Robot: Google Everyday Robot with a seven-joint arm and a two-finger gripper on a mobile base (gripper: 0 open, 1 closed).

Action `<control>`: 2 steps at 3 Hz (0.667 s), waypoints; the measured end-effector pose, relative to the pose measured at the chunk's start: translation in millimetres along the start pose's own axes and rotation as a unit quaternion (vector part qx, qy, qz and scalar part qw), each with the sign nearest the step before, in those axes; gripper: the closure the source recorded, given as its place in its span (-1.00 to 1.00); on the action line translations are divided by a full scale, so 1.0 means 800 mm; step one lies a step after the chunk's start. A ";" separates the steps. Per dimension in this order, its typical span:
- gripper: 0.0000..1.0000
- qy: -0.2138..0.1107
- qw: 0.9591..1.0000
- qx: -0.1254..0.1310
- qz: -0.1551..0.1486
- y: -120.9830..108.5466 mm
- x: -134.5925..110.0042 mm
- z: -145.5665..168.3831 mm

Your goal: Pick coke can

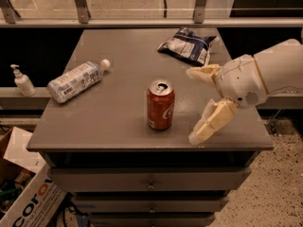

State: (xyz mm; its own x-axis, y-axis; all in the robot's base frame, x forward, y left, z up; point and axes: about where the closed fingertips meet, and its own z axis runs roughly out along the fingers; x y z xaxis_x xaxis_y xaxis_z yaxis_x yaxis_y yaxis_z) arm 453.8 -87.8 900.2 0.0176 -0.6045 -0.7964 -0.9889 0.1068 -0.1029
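The coke can [160,105] is red with white script and a silver top with a pull-tab. It stands upright near the front middle of the grey cabinet top [118,112]. My gripper [194,105] is to the right of the can, a short gap away, at about the can's height. It is open: one cream finger [203,73] points left behind the can's level and the other [210,123] reaches down toward the front edge. The fingers hold nothing.
A clear plastic water bottle [75,81] lies on its side at the left of the top. A crumpled blue and white chip bag [187,45] lies at the back right. A soap dispenser [22,81] stands on a ledge at left. A cardboard box [26,193] sits on the floor at lower left.
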 end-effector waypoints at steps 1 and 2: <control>-1.00 -0.036 0.999 0.006 0.006 -0.005 0.000 0.011; -1.00 -0.071 0.997 0.012 0.005 -0.017 0.000 0.039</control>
State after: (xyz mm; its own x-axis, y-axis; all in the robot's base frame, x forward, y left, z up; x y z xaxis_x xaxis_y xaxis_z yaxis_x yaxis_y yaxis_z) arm 471.8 -64.5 883.1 0.0311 -0.4855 -0.8737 -0.9855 0.1309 -0.1078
